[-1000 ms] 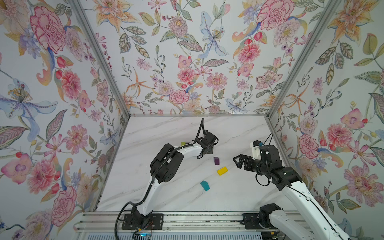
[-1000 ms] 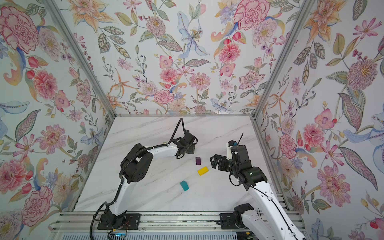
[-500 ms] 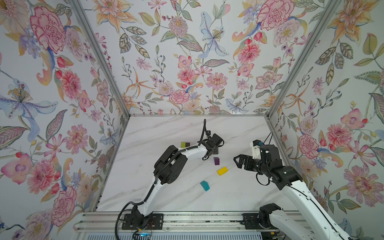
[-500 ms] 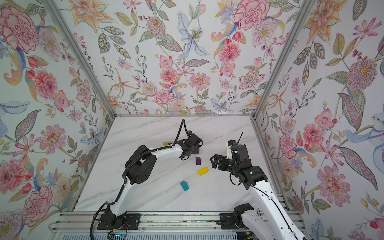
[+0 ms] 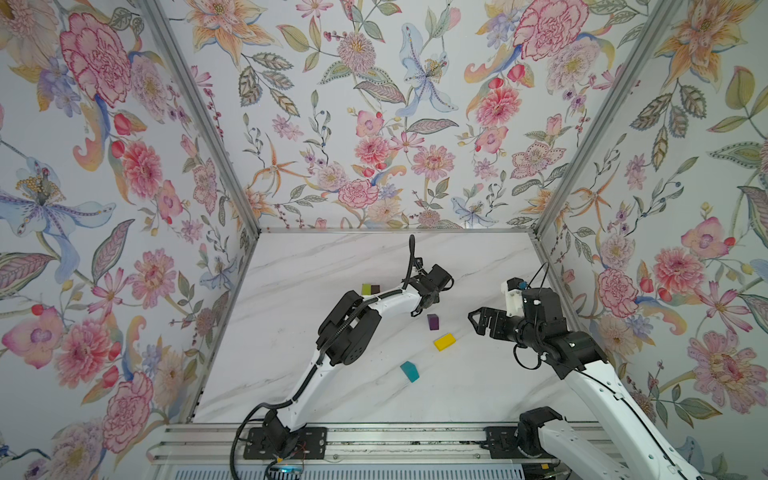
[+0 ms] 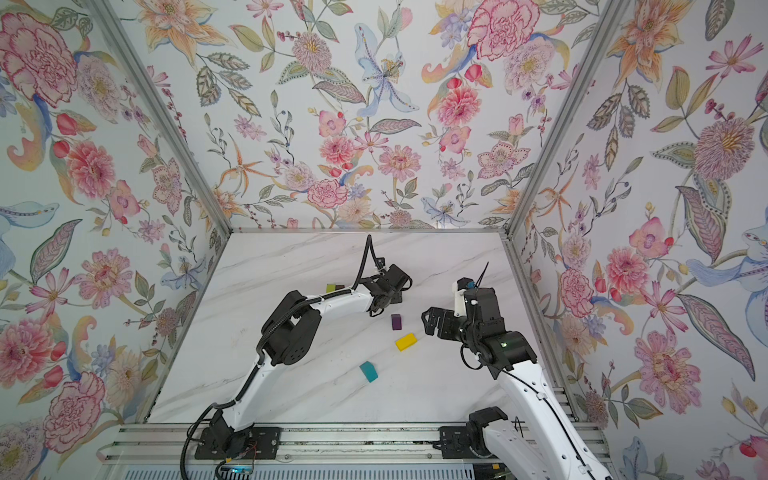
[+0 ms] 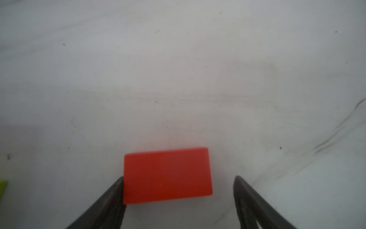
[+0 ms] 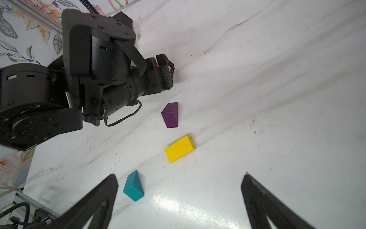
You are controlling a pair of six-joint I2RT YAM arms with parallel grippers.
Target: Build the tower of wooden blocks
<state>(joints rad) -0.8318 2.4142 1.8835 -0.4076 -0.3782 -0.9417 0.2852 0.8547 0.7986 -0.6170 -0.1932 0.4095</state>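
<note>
The left hand (image 7: 178,178) is held low over the worktop (image 7: 178,69), and its two dark, tapered fingers (image 7: 111,202) are spread around a red block (image 7: 167,175). One short end of the block is touched by one finger. A clear gap is seen between the other end and the second finger, so nothing is clamped. The block is a flat, matt-painted rectangle with softly rounded corners, and it is laid on its broad face.

Just to this hand's left, past the white forearm (image 5: 390,300), the tower (image 5: 370,291) is seen in both top views as a small square. It is topped by a lime green block (image 5: 366,289) and a brown block (image 5: 375,288) set side by side. Its height cannot be told.

Three loose blocks are strung out between the two hands, each apart from the others. The purple block (image 5: 433,322) is nearest the left hand and is stood on a narrow face. The yellow block (image 5: 444,342) is laid flat beyond it. The teal block (image 5: 409,371) is farthest out and seems to be set on an edge.

The right hand (image 8: 179,176) is opened wide and empty. It is held above the worktop, near these blocks but touching none.

The worktop is finished as white marble with grey veins. It is smooth enough for glare to be shown under the right hand, and it is marked with small dark specks and scuffs. It is enclosed on three sides by walls (image 5: 374,124) papered with large pink, orange and blue flowers, which are joined at metal corner posts (image 5: 582,158). The arm bases are bolted to a ribbed metal rail (image 5: 395,440) along the open side.
</note>
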